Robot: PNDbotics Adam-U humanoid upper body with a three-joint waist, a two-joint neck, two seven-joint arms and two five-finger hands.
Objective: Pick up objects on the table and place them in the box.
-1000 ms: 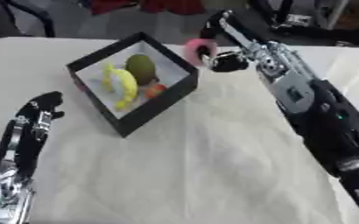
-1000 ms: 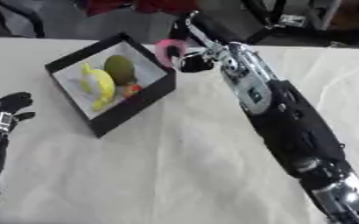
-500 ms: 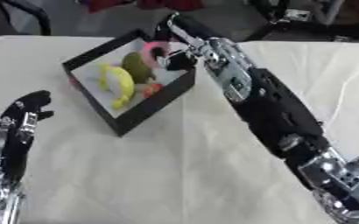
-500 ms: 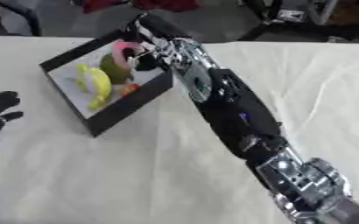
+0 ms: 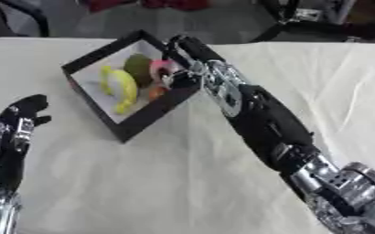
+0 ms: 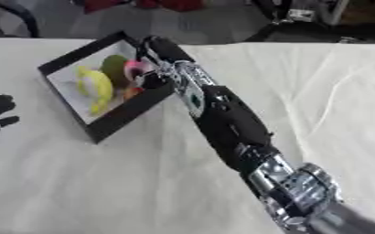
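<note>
A black box [image 5: 153,112] with a white inside stands at the far left of the table, turned cornerwise. In it lie a yellow banana [image 5: 123,87], a dark green fruit [image 5: 138,64] and a small orange thing [image 5: 156,93]. My right hand [image 5: 186,62] reaches over the box's right wall, fingers curled on a pink object [image 5: 159,68] that is inside the box, just above the orange thing. My left hand [image 5: 18,124] rests open at the lower left, fingers up, apart from the box.
A white cloth [image 5: 151,183] covers the table, with creases at the right [image 5: 347,96]. My right forearm [image 5: 259,114] lies diagonally across the middle. Dark stand legs [image 5: 302,23] and a grey floor show beyond the far edge.
My right hand has carried the pink object leftward from beyond the box's right corner to inside the box and lowered it. The left hand stayed put; the camera shifted a little.
</note>
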